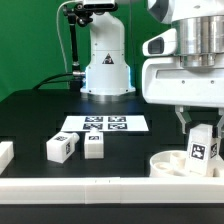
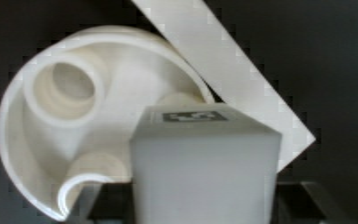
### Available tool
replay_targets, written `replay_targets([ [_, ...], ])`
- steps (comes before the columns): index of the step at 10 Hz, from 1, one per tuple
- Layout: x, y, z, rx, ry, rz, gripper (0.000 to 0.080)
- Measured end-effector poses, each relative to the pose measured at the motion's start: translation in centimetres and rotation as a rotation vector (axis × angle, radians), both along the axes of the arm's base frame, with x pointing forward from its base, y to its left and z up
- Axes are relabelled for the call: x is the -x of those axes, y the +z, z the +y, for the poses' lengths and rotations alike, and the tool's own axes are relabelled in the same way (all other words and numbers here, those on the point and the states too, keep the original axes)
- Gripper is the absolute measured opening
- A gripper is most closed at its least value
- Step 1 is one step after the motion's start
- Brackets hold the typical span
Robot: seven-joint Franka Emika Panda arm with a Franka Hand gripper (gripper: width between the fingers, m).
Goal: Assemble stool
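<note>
3 legs: 1 leg (image 1: 203, 146) stands upright between the fingers of the gripper (image 1: 201, 128) at the exterior view's right; 2 loose legs (image 1: 60, 147) (image 1: 93, 145) lie on the table toward the exterior view's left.
Front edge: a long white border rail (image 1: 100, 188) runs along the nearest side of the table.
Seat: the round disc seat (image 1: 172, 164) lies flat by the rail, directly under the held leg; the wrist view shows a round socket (image 2: 62, 85) in its face.
Gripper: closed narrowly on the leg, tag facing the exterior camera.
Step in hand: seemingly seating the 1st leg into the seat; whether leg and seat touch cannot be told.
Next move: likely calls for lining the leg's foot over a socket, lowering straight, then twisting or pressing home.
Surface: matte black table (image 1: 30, 125).
Mid-table: the marker board (image 1: 102, 125) with 4 tags.
Room: arm base (image 1: 106, 62) at the table's far edge, green backdrop (image 1: 30, 40) beyond.
</note>
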State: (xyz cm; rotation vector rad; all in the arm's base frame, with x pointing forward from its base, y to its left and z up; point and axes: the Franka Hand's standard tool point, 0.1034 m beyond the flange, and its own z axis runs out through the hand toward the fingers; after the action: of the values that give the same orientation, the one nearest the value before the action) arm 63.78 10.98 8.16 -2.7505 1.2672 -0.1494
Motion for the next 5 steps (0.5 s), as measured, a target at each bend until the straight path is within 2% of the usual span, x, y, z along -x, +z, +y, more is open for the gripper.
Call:
replay_targets([
  [5, 0.0, 0.0, 0.22, -0.123, -0.429, 0.029, 0.0341],
])
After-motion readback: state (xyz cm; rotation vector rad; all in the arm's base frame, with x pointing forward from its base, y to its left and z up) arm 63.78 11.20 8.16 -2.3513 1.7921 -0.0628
